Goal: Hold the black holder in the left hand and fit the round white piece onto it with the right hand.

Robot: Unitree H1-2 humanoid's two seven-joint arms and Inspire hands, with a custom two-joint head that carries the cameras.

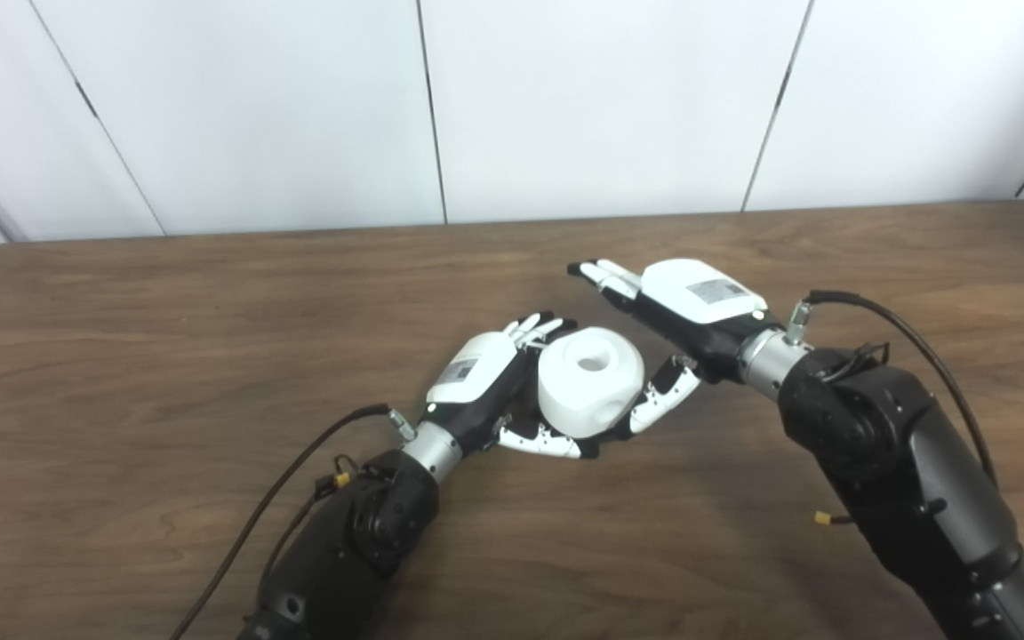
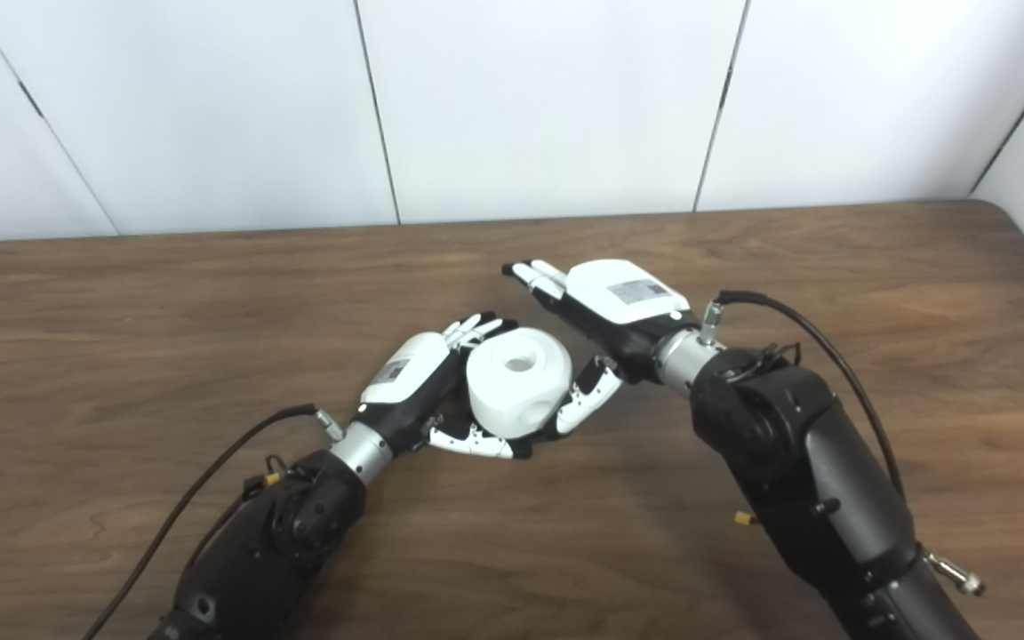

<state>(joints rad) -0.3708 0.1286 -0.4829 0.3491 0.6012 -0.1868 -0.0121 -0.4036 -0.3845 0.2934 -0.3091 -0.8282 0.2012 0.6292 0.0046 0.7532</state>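
Brown wooden table [image 1: 210, 356] before white panelled wall [image 1: 601, 107].

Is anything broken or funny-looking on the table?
Nothing looks broken or spilled. The round white piece sits upright in the left hand, with the right hand open next to it. One oddity: the black holder can't be seen; it may be hidden underneath.

Both arms are glossy black with rounded casings, ending in silver metal wrist collars. Each hand, the left hand [image 1: 476, 382] and the right hand [image 1: 690, 307], has a white back shell bearing a small label (text unreadable) and white-and-black fingers [image 1: 665, 397]. A black cable [image 1: 299, 467] loops from each wrist.
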